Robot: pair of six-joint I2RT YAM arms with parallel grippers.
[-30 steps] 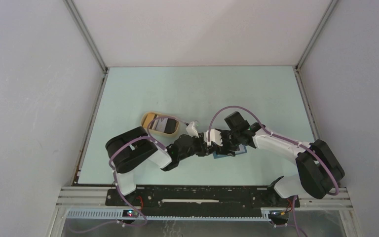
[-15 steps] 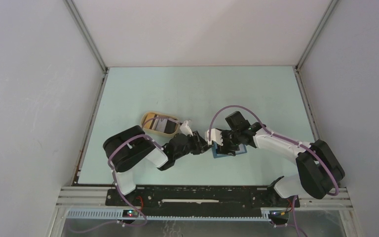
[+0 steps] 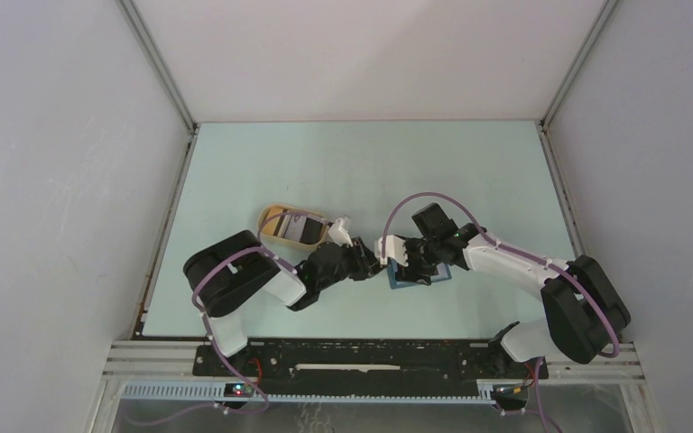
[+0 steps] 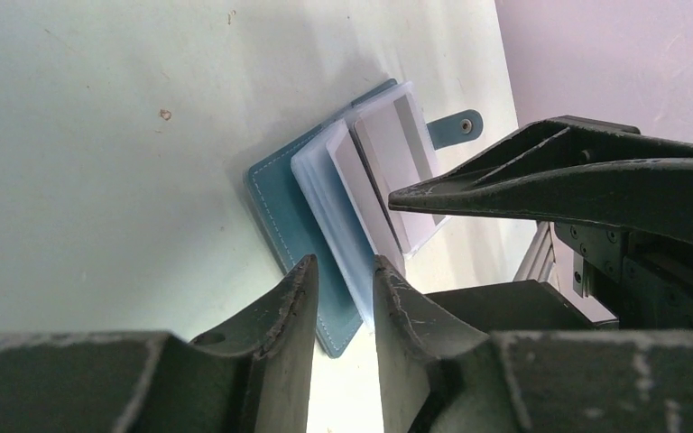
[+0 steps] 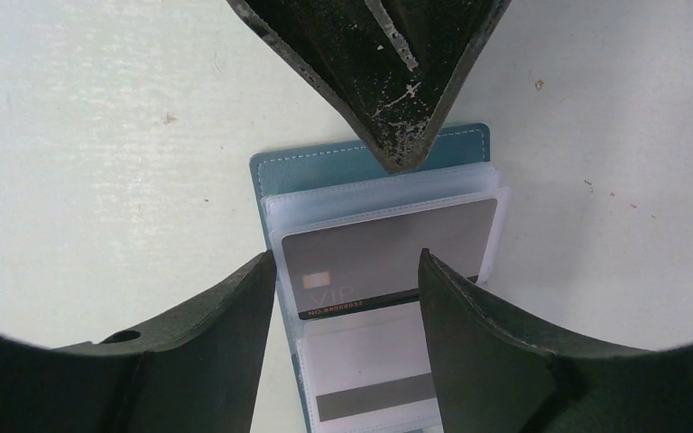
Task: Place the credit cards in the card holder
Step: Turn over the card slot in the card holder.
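The teal card holder lies open on the table, clear sleeves up; its snap tab points away. A grey credit card marked VIP sits at the top sleeves, and a pale card with a dark stripe shows in a lower sleeve. My right gripper stands open, its fingers spread just over the holder. My left gripper is narrowly open with nothing between its fingers, just short of the holder's near corner; one left fingertip reaches the teal cover's edge. More cards lie in the tan tray.
The tan oval tray sits on the table left of both grippers, close behind the left arm. The right arm stretches in from the right. Grey walls enclose the pale green table.
My left gripper has drawn back to the left, away from the right gripper. The right gripper has stayed over the card holder, and the holder has not shifted.
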